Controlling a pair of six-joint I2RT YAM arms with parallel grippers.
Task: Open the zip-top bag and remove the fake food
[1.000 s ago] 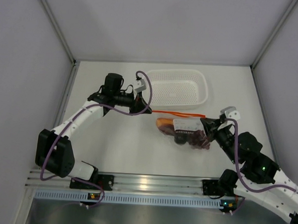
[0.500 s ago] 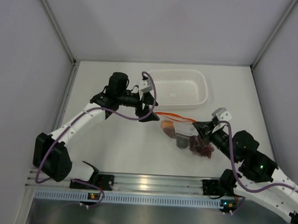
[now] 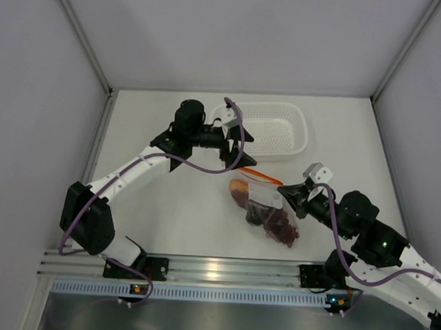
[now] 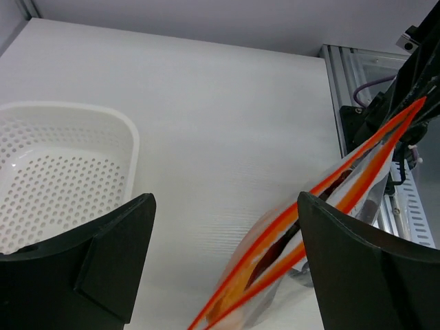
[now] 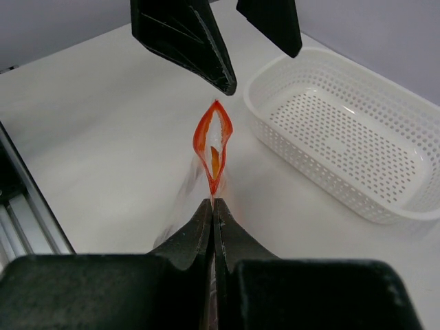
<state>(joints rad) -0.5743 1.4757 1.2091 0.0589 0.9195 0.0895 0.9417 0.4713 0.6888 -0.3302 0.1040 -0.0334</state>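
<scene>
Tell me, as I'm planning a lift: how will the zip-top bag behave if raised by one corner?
Probably floppy: the zip-top bag is thin clear film, pinched at one corner by the right gripper. Likely bottom-heavy: the fake food bunches at one end. Its mouth gapes, so tipping might spill pieces.

1. This is a robot test cell in a lab, not a home or shop.
2. Plain grey panel walls (image 3: 249,33) and metal corner posts (image 3: 79,36) fill the upper frame and box in a white table (image 3: 166,214).
3. An aluminium rail (image 3: 215,268) along the bottom edge anchors the cabled left arm (image 3: 131,171) and right arm (image 3: 382,247).
</scene>
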